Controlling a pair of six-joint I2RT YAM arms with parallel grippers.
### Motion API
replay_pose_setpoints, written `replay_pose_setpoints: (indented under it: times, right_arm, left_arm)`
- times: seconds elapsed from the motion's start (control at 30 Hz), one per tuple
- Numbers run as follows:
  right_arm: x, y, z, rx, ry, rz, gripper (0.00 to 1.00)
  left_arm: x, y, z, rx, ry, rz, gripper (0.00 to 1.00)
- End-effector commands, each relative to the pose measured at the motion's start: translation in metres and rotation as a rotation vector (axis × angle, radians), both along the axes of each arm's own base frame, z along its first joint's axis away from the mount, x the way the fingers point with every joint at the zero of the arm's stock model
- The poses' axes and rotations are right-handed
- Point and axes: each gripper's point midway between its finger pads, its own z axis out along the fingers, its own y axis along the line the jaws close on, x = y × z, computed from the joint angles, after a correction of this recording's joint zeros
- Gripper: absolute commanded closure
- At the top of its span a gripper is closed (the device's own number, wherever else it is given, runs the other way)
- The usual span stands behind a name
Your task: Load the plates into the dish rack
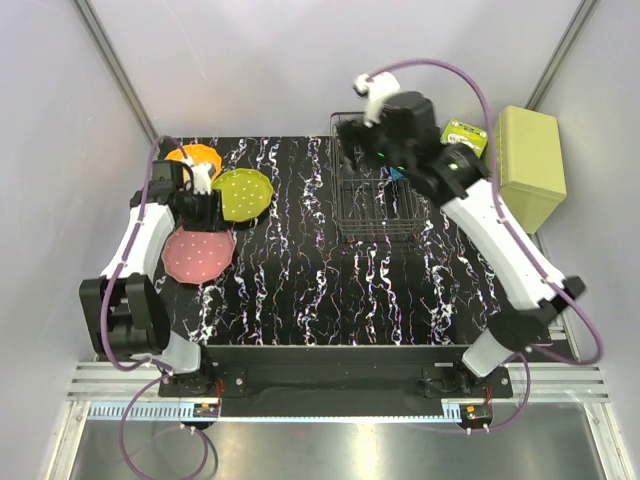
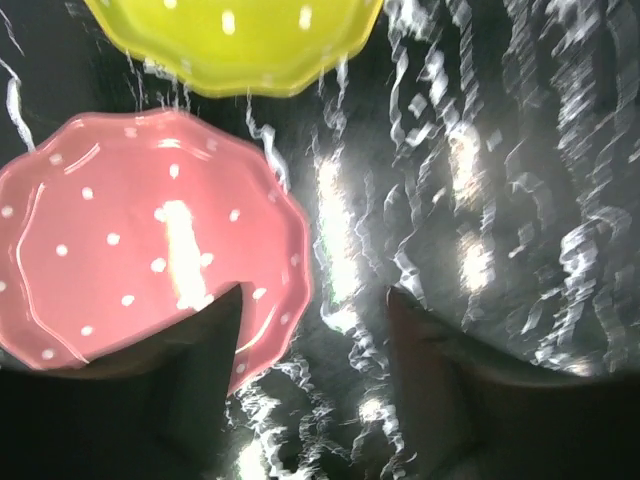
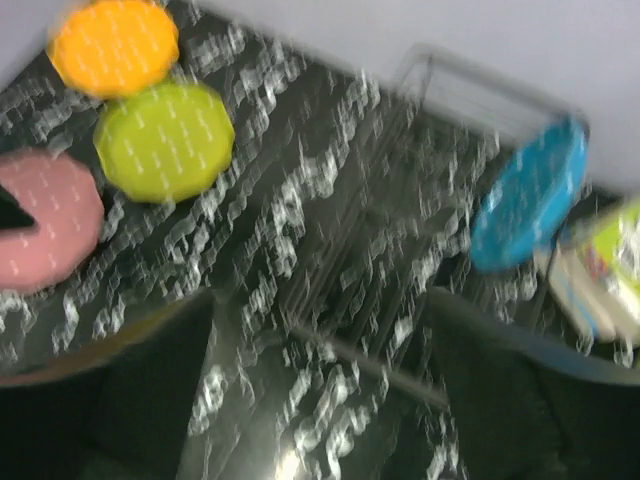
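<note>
Left tool (image 2: 316,292) and right tool (image 3: 318,300): jaws apart on both, nothing held.
Left tool: one finger (image 2: 200,370) overlaps the rim of the pink plate (image 2: 150,250), which lies flat on the worktop (image 2: 480,200); yellow-green plate (image 2: 240,40) just ahead, orange plate (image 1: 193,155) beyond that. Right tool: dish rack (image 1: 378,215) ahead; blue plate (image 3: 530,205) stands on edge inside it, ahead and to the right; wrist view blurred.

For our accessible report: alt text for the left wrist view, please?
A pink dotted plate lies flat on a black white-veined table, and the left gripper's open fingers straddle its rim. A yellow-green plate sits just beyond.
</note>
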Motion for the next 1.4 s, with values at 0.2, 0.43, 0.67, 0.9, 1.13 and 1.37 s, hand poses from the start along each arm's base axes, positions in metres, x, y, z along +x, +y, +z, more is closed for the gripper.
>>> replay_pose_setpoints:
  times: [0.2, 0.43, 0.67, 0.9, 1.13, 1.37]
  right_arm:
    - [-0.095, -0.038, -0.188, -0.004, 0.672, 0.007, 0.0]
    - [-0.11, -0.027, -0.208, 0.213, 0.8, 0.051, 0.0]
    - [-0.107, -0.049, -0.228, 0.132, 0.75, -0.013, 0.0]
    - [-0.12, -0.062, -0.232, 0.197, 0.801, -0.096, 0.04]
    - [-0.129, -0.102, -0.257, 0.234, 0.961, -0.284, 0.0]
    - [-0.132, -0.124, -0.255, 0.239, 0.899, -0.357, 0.0]
  left_arm:
    - [-0.014, 0.034, -0.097, 0.247, 0.231, -0.167, 1.0]
    - [-0.019, 0.018, -0.128, 0.266, 0.305, -0.304, 1.0]
    - [-0.085, -0.06, -0.148, 0.279, 0.396, -0.685, 1.0]
    - [-0.124, -0.125, -0.128, 0.213, 0.404, -0.888, 1.0]
    - [-0.152, -0.221, -0.09, 0.084, 0.359, -1.058, 1.0]
    - [-0.143, -0.275, -0.047, -0.046, 0.288, -0.957, 0.89]
